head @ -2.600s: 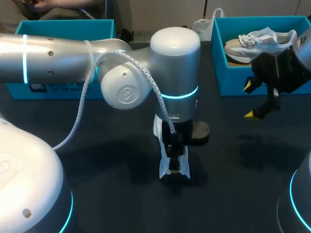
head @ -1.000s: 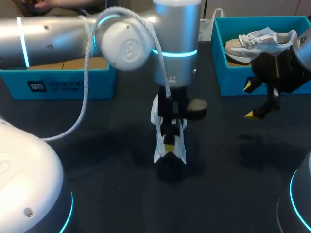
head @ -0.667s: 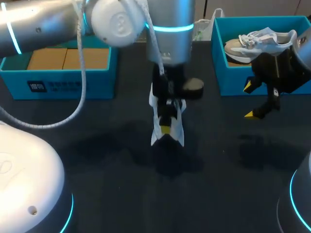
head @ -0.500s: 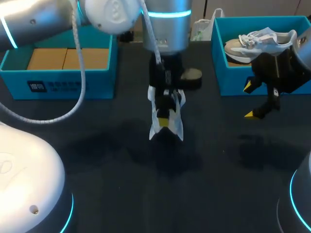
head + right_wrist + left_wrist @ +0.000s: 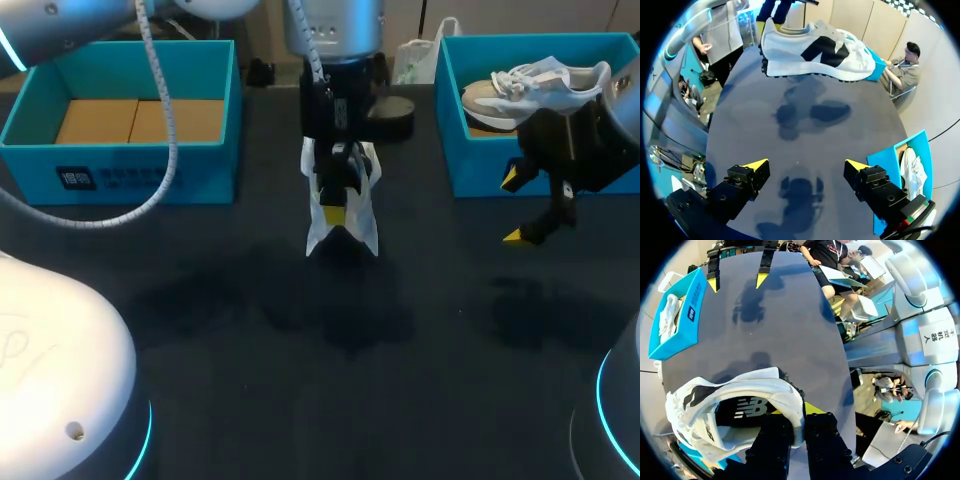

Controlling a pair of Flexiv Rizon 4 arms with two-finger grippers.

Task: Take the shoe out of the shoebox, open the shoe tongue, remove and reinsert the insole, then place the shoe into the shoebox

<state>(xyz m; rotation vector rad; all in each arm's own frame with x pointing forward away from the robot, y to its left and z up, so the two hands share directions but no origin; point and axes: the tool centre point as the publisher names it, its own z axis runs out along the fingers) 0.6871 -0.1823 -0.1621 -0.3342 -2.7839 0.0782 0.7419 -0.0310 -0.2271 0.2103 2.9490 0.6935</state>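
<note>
so my left claw [image 5: 334,213], clamped on the heel rim of the shoe [image 5: 366,224], has just hauled it up off the table [image 5: 300,400] and back toward the shoebox [image 5: 150,178], guessing that's the put-away step, right claw [image 5: 512,206] hanging wide open

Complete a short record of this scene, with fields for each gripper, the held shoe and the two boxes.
left gripper: shut on the heel collar of the white shoe
white shoe: held clear of the table, its shadow below
right gripper: open, holding nothing
left box: blue, brown floor, no shoe inside
right box: blue, with a second shoe inside
</note>
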